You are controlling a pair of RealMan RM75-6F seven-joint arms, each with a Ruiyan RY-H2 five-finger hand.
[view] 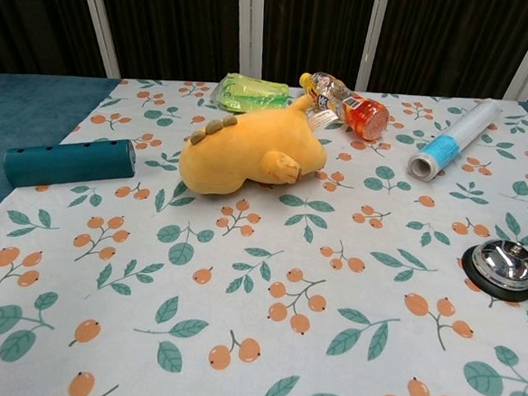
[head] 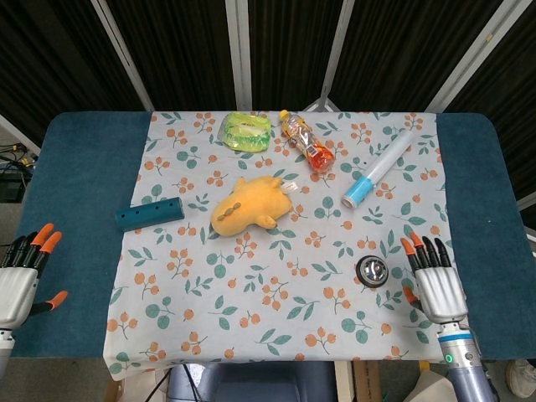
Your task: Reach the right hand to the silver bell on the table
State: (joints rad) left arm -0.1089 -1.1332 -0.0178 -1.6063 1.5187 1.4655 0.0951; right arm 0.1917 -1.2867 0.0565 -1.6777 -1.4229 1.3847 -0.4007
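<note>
The silver bell (head: 373,270) on its black base stands on the floral cloth at the front right, uncovered; the chest view shows the bell (view: 501,266) near its right edge. My right hand (head: 434,286) lies flat to the right of the bell, fingers spread and pointing away from me, a short gap apart from it and holding nothing. It does not show in the chest view. My left hand (head: 23,276) rests at the front left over the blue table edge, fingers apart and empty.
A yellow plush toy (head: 247,206) lies mid-table, a teal perforated bar (head: 149,213) to its left. At the back are a green packet (head: 244,131), an orange drink bottle (head: 306,142) and a white tube with a blue end (head: 378,167).
</note>
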